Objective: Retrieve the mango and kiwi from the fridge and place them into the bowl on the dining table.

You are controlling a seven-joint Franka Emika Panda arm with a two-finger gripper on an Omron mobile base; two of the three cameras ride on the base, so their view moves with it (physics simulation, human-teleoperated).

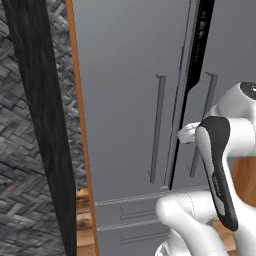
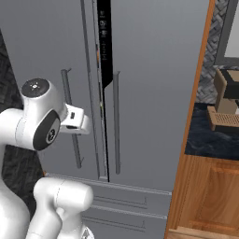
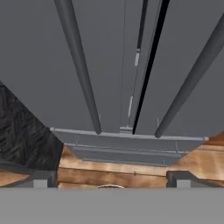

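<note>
Ahead of the spread, empty pincer [image 3: 109, 180], the matte grey fridge [image 1: 125, 100] stands slightly ajar (dark gap between doors), bar handles [image 3: 78, 65] vertical.

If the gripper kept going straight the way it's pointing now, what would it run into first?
Most likely the fridge. In the hand view the open gripper faces its grey doors, roughly between the two bar handles near the dark gap where one door stands ajar. How far off the doors are is hard to judge.

White rounded arm [image 1: 200, 220], dark joint covers
</note>
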